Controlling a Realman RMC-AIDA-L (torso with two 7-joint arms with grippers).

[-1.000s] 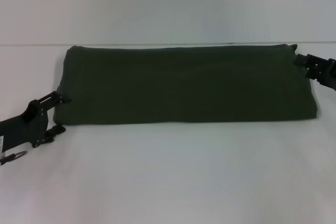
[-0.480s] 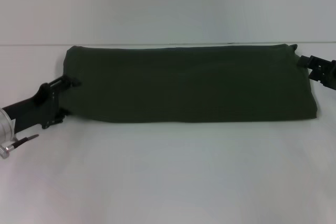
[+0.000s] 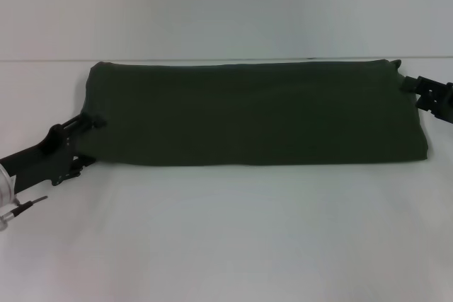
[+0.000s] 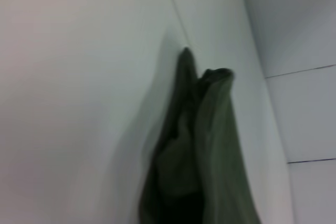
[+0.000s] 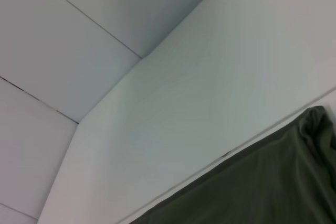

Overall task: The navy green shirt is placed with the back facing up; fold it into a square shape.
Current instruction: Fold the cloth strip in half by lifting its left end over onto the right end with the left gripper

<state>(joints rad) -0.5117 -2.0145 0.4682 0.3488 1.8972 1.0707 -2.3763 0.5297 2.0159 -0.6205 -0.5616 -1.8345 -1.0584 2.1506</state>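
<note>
While the navy green shirt (image 3: pixel 255 112) lies folded into a long, flat band across the far part of the white worktop (image 3: pixel 226 238), the left hand (image 3: pixel 83 143) sits at the band's left end, fingers apart, one at the cloth's edge above and one below near the front corner. At the opposite end, the right hand (image 3: pixel 414 88) is at the shirt's far right corner; its fingers are apart. From the left wrist, the shirt's bunched end (image 4: pixel 197 145) shows close up.
</note>
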